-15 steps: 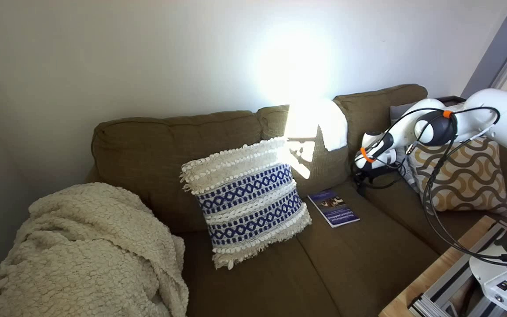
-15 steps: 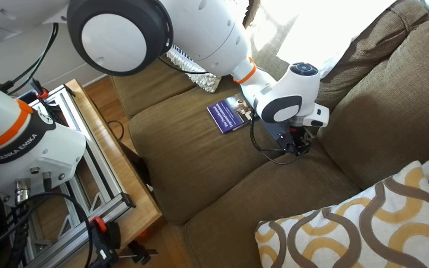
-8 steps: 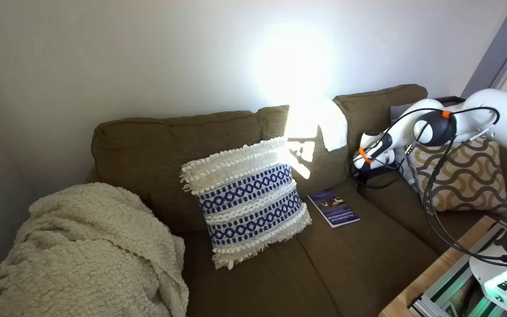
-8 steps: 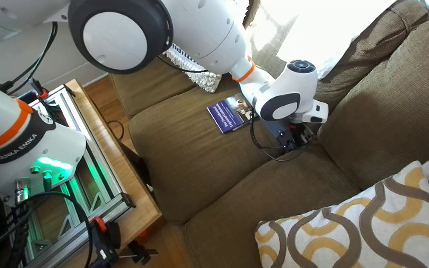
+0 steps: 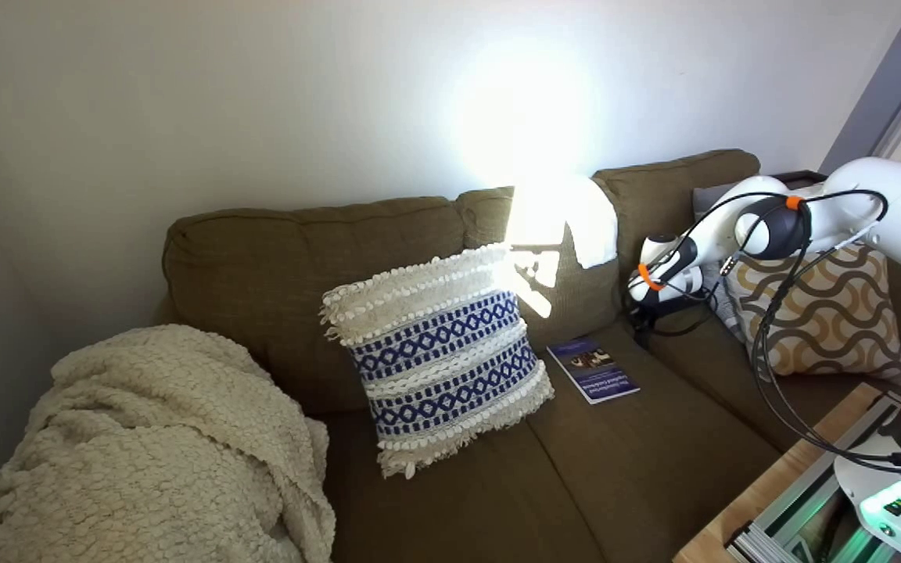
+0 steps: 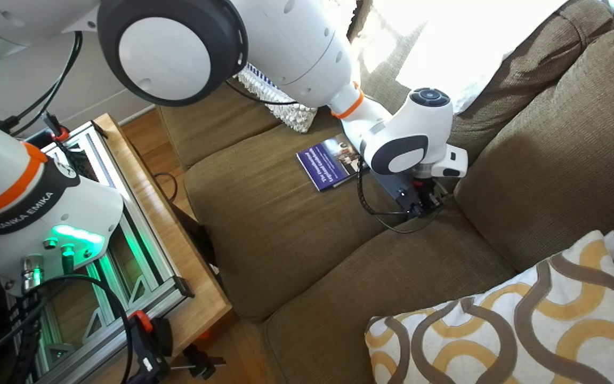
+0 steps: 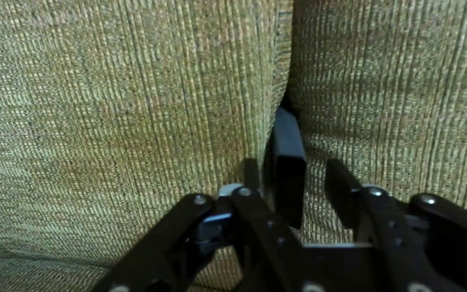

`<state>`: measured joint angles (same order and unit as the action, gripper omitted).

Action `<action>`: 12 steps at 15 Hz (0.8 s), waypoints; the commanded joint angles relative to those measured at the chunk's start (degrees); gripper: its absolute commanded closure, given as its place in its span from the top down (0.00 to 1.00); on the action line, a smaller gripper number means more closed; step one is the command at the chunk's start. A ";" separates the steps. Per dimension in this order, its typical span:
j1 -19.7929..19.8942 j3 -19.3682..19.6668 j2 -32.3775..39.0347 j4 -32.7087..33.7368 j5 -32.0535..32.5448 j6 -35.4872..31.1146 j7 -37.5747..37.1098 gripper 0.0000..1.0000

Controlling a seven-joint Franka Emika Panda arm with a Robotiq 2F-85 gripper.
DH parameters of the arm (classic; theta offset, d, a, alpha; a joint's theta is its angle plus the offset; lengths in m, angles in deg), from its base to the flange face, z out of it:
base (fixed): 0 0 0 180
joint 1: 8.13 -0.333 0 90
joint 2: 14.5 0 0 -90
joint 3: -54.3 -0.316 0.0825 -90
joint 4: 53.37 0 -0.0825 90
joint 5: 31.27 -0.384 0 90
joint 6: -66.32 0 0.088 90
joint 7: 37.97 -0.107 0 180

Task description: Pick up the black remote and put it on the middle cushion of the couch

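Note:
The black remote [image 7: 289,162] stands on edge in the dark seam between two couch cushions in the wrist view. My gripper [image 7: 294,180] is open, with one finger on each side of the remote and a gap to the right finger. Contact with the left finger cannot be told. In an exterior view the gripper [image 6: 430,204] is low at the back of the seat; the remote is hidden there. The middle cushion [image 6: 280,229], also in an exterior view [image 5: 654,438], is flat olive-brown cloth. The couch [image 5: 310,289] runs along the wall.
A purple book [image 6: 328,162] lies on the middle cushion. A blue-and-white fringed pillow [image 5: 439,360] leans on one side, a tan lattice pillow [image 6: 477,341] on the other. A cream blanket [image 5: 161,453] covers the couch end. The wooden robot table [image 6: 200,304] stands before the seat.
The arm's hand has shifted slightly left and up in an exterior view. A green light on the robot base has come on.

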<state>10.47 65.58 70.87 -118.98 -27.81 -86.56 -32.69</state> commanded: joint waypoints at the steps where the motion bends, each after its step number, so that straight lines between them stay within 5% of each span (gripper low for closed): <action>1: 0.75 -0.58 0.00 -0.91 1.04 0.29 1.35 0.30; 3: 0.62 -0.56 0.00 -0.95 1.00 0.39 1.47 0.33; 8: 0.57 -0.27 -0.02 -1.04 1.10 0.11 1.44 0.00; 12: 0.88 -0.58 -0.04 0.07 0.78 1.44 1.89 0.05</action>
<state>10.45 65.53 70.83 -119.64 -27.81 -86.52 -31.69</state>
